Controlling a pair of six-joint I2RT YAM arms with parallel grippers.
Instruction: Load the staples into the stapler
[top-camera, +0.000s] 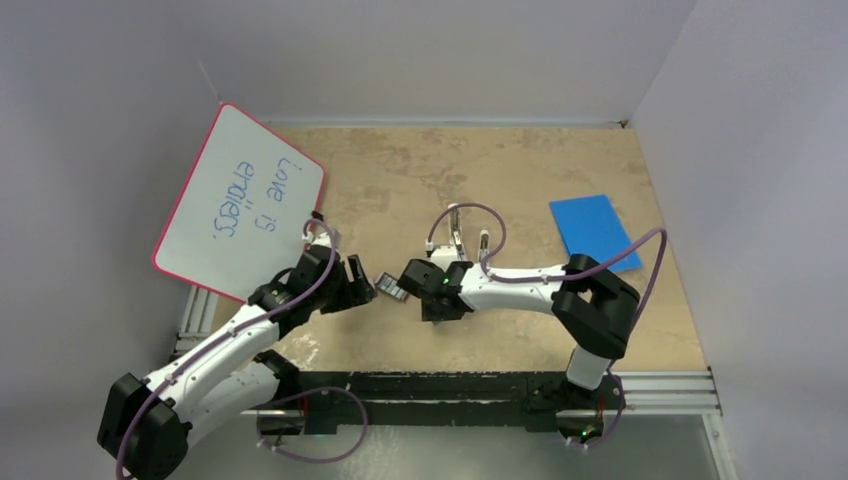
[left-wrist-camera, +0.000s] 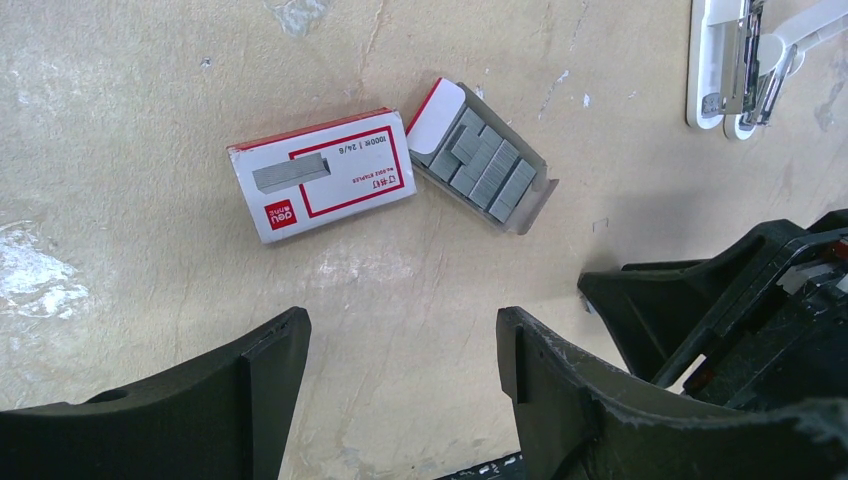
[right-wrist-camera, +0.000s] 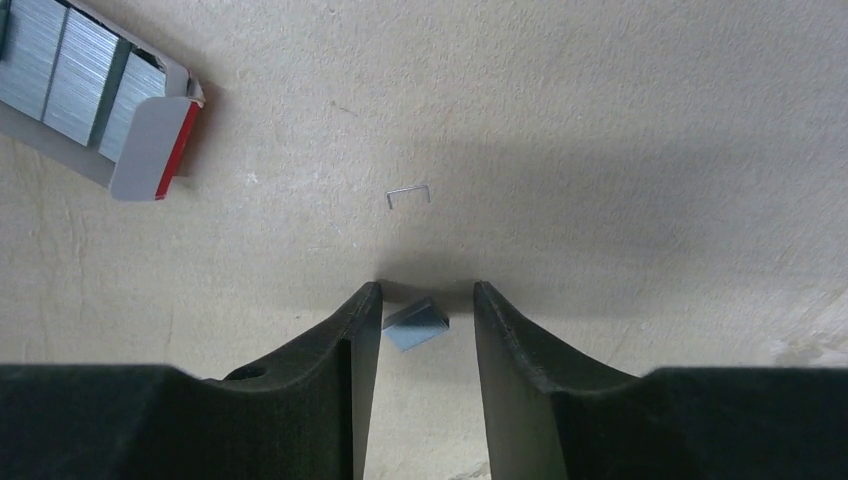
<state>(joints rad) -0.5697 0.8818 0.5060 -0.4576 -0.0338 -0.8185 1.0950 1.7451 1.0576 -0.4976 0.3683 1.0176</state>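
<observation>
The staples (left-wrist-camera: 485, 165) are grey ribbed strips lying in an open grey tray with a red-and-white end flap; the tray also shows in the right wrist view (right-wrist-camera: 70, 75). A short strip of staples (right-wrist-camera: 415, 323) lies on the table between my right gripper's (right-wrist-camera: 427, 290) open fingers, against the left one, with a gap to the right one. The white stapler (left-wrist-camera: 735, 65) lies opened, its metal channel showing, beyond the tray (top-camera: 458, 240). My left gripper (left-wrist-camera: 405, 330) is open and empty, just short of the tray. The two grippers face each other (top-camera: 365, 285) (top-camera: 408, 280).
A red-and-white staple box (left-wrist-camera: 320, 175) lies beside the tray. One loose staple (right-wrist-camera: 408, 195) lies ahead of the right fingers. A whiteboard (top-camera: 240, 200) leans at the back left, and a blue sheet (top-camera: 595, 230) lies at the right.
</observation>
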